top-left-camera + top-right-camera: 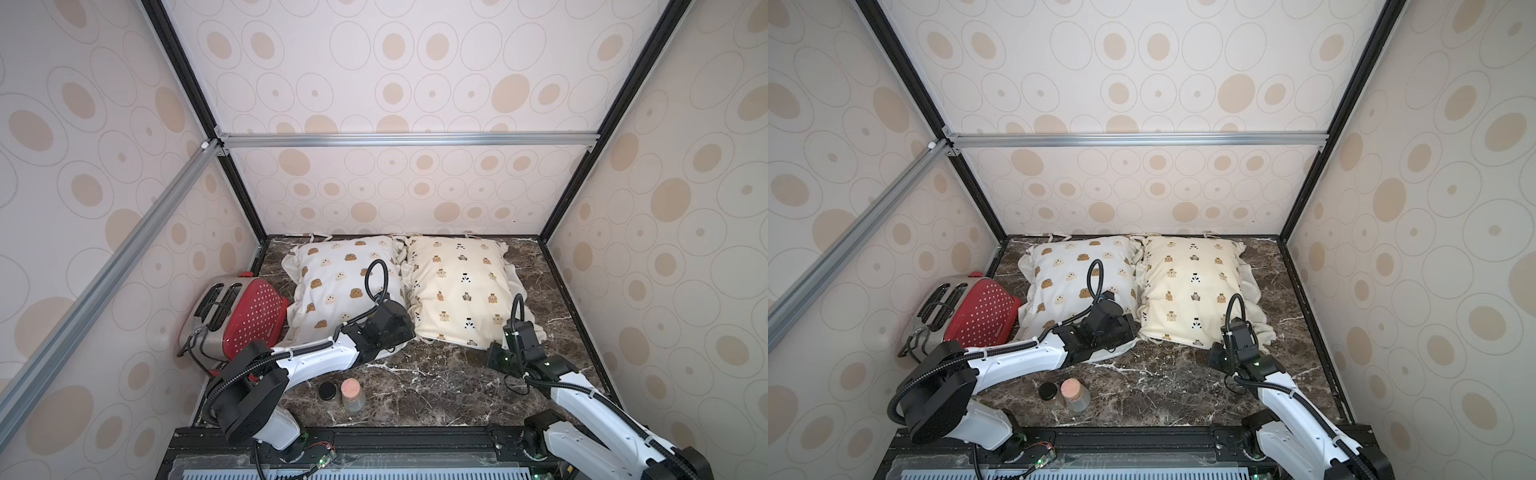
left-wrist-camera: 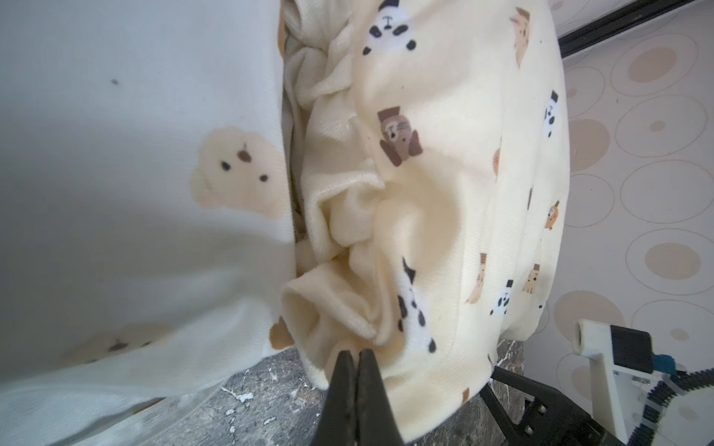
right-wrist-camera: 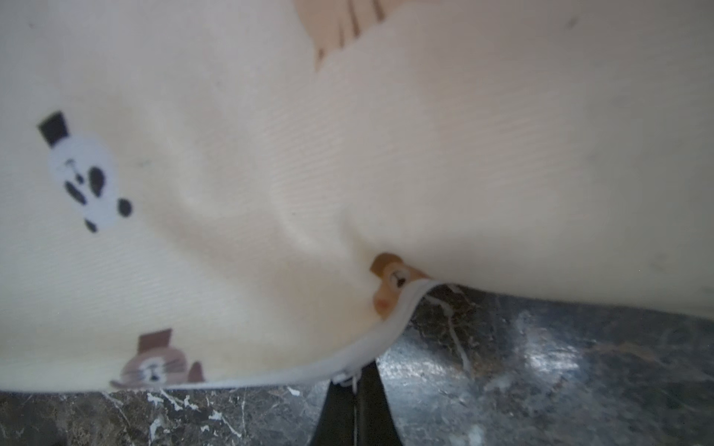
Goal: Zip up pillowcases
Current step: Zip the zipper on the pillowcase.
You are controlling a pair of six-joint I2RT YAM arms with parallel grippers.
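Note:
Two pillowcases lie side by side at the back of the table in both top views. One is white point(image 1: 340, 282) with brown and cream blob faces, the other cream-yellow point(image 1: 457, 286) with small bears. My left gripper point(image 2: 357, 353) is at the cream-yellow pillowcase's point(image 2: 444, 185) near left corner. It is shut, and the ruffle's folds run into its tips. My right gripper point(image 3: 355, 380) is at that pillowcase's near edge, toward the right. It is shut on the small white zipper pull point(image 3: 347, 376), which hangs from the white zipper tape point(image 3: 378, 340).
A red dotted toaster point(image 1: 245, 316) stands against the left wall, touching the white pillowcase. A black-lidded jar point(image 1: 328, 390) and a cork-topped jar point(image 1: 353, 392) stand near the front of the marble table point(image 1: 436, 386). Patterned walls close in three sides.

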